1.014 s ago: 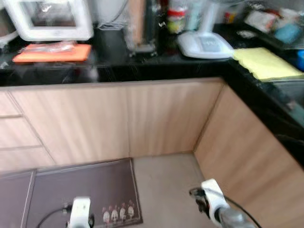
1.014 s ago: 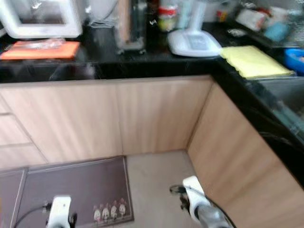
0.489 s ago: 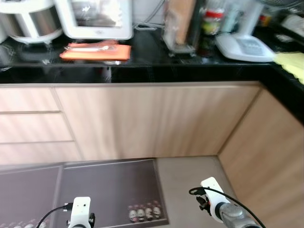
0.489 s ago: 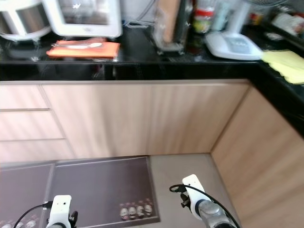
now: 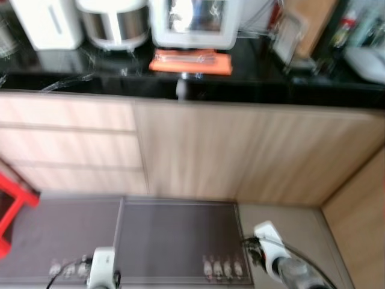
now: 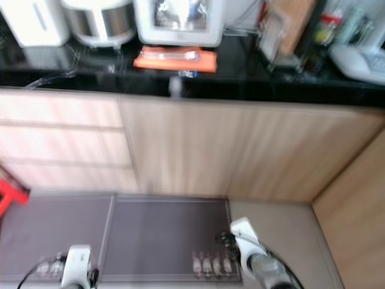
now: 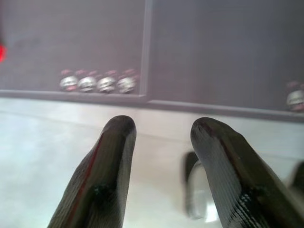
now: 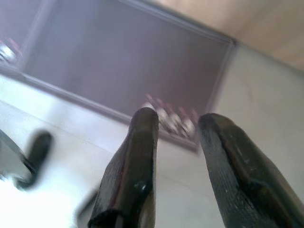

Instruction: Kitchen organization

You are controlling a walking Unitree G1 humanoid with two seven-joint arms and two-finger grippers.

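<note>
A black kitchen counter runs across the top of the blurred eye views. An orange mat lies on it in front of a white appliance, with a silver rice cooker and a white box-shaped appliance to their left. Both arms hang low over the floor: left arm, right arm. My left gripper is open, nothing between its fingers, above the edge of a dark floor mat. Above the same mat, my right gripper is likewise open.
Light wood cabinet doors and drawers stand below the counter. A second cabinet run meets them at the right corner. A rack with a cutting board sits on the counter. A red stool stands at the left.
The camera has swung to the left: the counter corner slid right, and the rice cooker, drawers and red stool came into view. Both arms hang as before.
</note>
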